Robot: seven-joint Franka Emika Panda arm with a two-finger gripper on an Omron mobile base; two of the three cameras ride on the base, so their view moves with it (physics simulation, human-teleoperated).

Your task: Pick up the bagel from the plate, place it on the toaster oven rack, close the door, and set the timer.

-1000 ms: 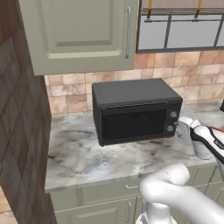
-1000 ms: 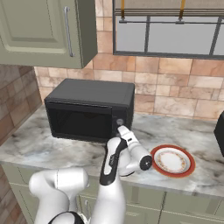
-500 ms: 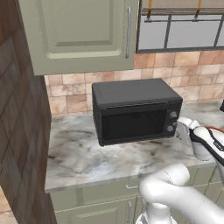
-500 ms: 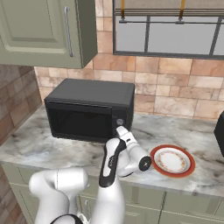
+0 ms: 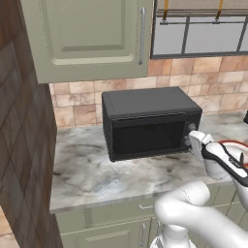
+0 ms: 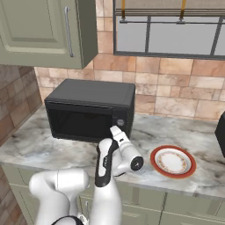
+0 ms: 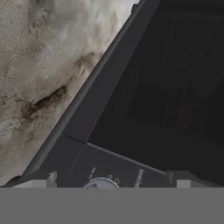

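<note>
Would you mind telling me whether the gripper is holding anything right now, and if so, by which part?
Nothing is held: the gripper is open, its fingers either side of the oven's timer knob without closing on it.

Matt black oven (image 5: pixel 150 121), dark glass door (image 5: pixel 147 137), veined marble counter (image 5: pixel 92 174).

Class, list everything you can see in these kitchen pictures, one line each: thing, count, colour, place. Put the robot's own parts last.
Toaster oven: one, black, on the counter against the tiled wall.
Door: one, dark glass, closed on the oven front.
Knobs: two, pale, on the oven's control panel.
Plate: one, white with red-orange rim, right of the oven, nothing on it.
Counter: one, grey marble.
Wall cabinet: one, sage green, above the oven.
Window: one, above the tiles.
Gripper: one, open, at one of the knobs.
</note>
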